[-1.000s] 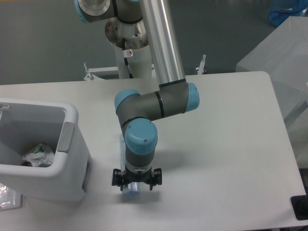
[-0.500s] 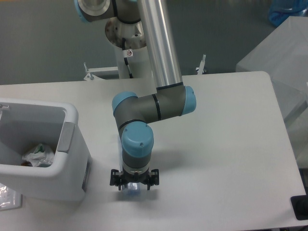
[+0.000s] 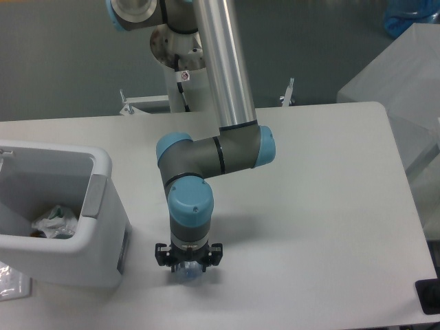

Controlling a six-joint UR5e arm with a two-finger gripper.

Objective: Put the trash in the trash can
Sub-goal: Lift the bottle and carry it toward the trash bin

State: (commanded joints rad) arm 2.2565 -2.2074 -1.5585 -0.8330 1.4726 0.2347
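- The pincer (image 3: 188,262) points straight down at the worktop (image 3: 309,206), its black fingers spread either side of the bottle (image 3: 187,273); only a bluish, clear patch of the bottle shows under the wrist, so whether the fingers already press it I cannot tell.
- That top-down pose seems chosen for taking a thing that lies flat on the worktop; I judge the grasp to be the step in hand.
- The bin (image 3: 103,227) stands just to the left of the pincer, near but apart from it, its open mouth facing up.
- A crumpled wrapper (image 3: 53,221) already lies inside the bin, further left of the pincer and below the rim.
- The bin's thick rim sits higher than the pincer, so a lift will be needed before any move leftward.
- To the right of the pincer the worktop is bare and wide; the near edge lies close in front of it.
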